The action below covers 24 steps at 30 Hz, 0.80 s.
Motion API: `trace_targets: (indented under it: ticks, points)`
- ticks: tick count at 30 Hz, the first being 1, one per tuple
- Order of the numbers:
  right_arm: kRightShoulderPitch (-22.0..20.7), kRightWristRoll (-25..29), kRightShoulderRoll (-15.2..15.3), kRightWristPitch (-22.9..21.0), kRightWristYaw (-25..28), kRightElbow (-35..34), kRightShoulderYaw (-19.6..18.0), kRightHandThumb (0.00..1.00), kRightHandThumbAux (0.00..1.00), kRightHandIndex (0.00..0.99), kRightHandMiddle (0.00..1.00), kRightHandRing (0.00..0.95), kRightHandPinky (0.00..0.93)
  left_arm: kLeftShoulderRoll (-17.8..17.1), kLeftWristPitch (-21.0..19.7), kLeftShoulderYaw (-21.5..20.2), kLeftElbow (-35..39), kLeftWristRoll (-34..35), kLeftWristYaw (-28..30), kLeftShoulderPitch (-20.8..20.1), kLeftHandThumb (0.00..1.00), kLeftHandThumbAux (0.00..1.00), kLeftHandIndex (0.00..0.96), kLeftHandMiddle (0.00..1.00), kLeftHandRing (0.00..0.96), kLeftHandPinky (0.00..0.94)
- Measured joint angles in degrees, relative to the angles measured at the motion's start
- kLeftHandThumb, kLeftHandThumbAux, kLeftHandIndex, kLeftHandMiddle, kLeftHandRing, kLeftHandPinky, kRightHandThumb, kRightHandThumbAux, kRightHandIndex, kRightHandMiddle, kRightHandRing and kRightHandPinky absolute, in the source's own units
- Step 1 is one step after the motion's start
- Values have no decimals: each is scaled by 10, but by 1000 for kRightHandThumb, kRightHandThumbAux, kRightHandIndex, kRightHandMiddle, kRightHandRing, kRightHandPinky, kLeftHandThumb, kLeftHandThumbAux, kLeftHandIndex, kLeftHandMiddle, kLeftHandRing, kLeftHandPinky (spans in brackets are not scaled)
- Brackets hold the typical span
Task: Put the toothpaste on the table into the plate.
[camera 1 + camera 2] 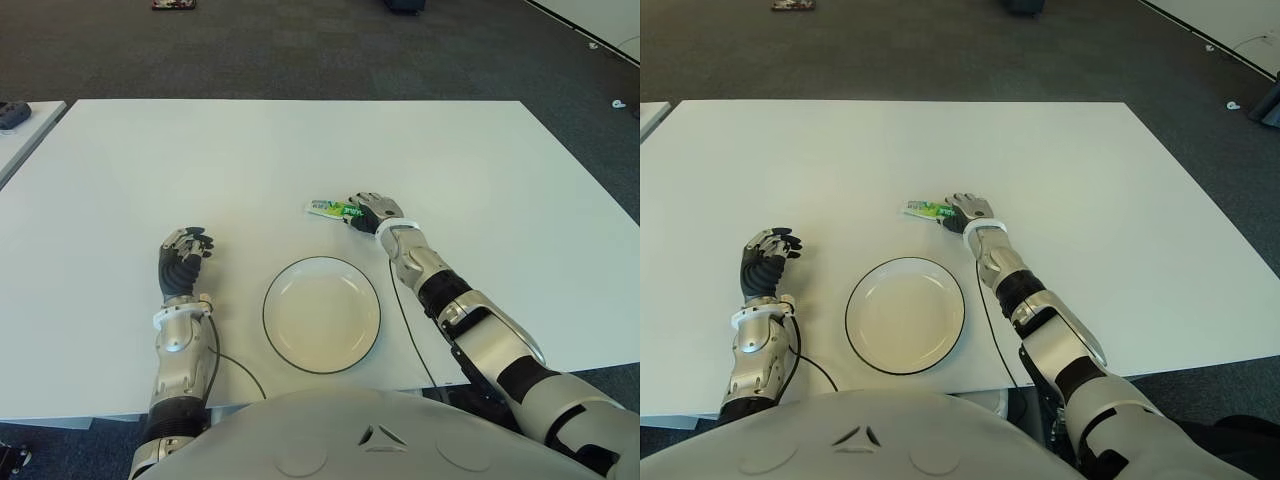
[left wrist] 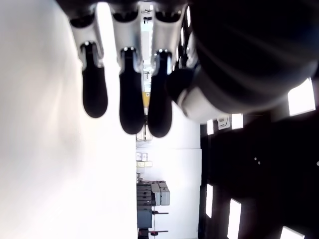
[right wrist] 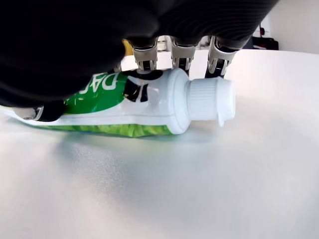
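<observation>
Lying flat on the white table (image 1: 480,170), the toothpaste (image 1: 330,209) sits just beyond the far rim of the plate (image 1: 321,314), its long axis running across the robot's front, crimped tail toward the robot's left and white cap under the right hand (image 1: 374,212). That hand covers the cap end from above; in the right wrist view its fingers (image 3: 181,56) reach over the tube's shoulder and touch it, but the tube is on the tabletop and a closed grasp cannot be confirmed. The plate lies near, toward the robot from the tube, so the carry looks short and inward. The left hand (image 1: 184,255) shows left of the plate, fingers curled and holding nothing, and is clearly the nearer of the two to the robot.
</observation>
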State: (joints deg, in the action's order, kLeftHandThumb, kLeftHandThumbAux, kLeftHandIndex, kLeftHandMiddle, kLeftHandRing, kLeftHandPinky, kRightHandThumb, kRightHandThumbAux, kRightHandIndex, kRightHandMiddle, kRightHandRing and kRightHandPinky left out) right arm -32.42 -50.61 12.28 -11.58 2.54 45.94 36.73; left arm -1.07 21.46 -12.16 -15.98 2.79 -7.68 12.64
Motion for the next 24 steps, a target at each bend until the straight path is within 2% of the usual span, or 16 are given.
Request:
trace_targets:
  ticks: [15, 24]
  points:
    - [-15, -34, -2, -19, -3, 13, 51, 564, 112, 0, 0, 0, 0, 0, 0, 0, 0, 1, 0, 1, 707, 715, 428, 523, 525, 501]
    - [-23, -54, -6, -35, -3, 22, 76, 561, 162, 0, 0, 0, 0, 0, 2, 0, 0, -2, 0, 3, 705, 716, 427, 519, 524, 503]
